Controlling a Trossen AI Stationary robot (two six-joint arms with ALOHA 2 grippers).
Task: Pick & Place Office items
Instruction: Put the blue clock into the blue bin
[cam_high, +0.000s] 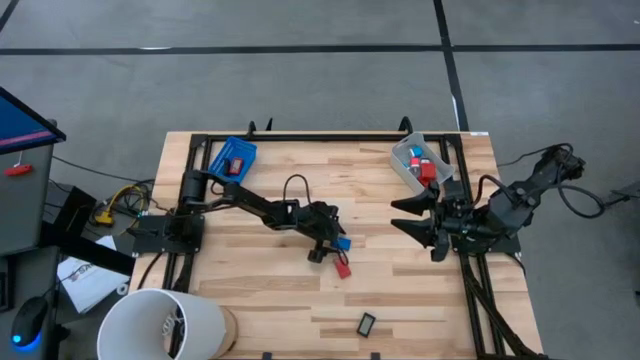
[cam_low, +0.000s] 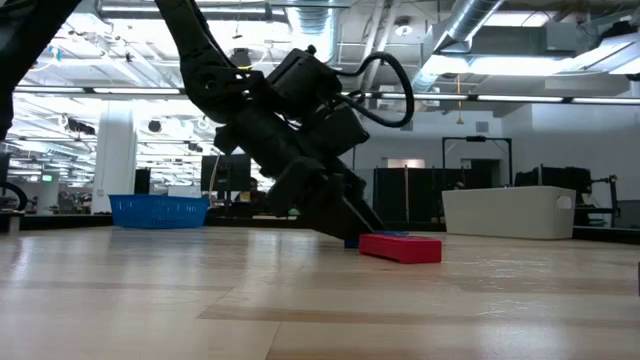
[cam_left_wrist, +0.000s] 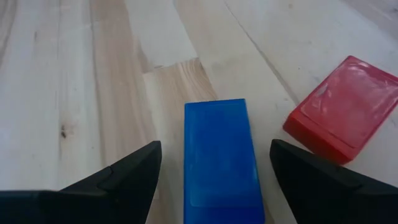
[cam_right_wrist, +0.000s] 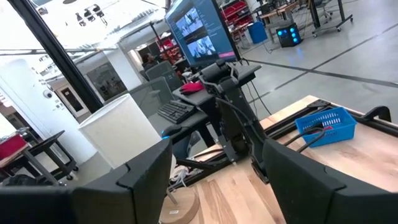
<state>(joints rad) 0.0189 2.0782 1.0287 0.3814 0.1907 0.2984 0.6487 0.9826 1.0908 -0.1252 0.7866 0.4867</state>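
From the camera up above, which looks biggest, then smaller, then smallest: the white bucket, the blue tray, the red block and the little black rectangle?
1. White bucket, easily biggest.
2. Blue tray.
3. Red block and black rectangle look too alike to rank.

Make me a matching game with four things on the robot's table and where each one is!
Things:
1. blue block
2. red block
3. black rectangle
4. blue tray

Places:
A. far left corner of the table
B. alone near the front edge
C. between the left hand's open fingers
D. just beside the left hand, outside it

Pairs: 1-C, 2-D, 3-B, 4-A
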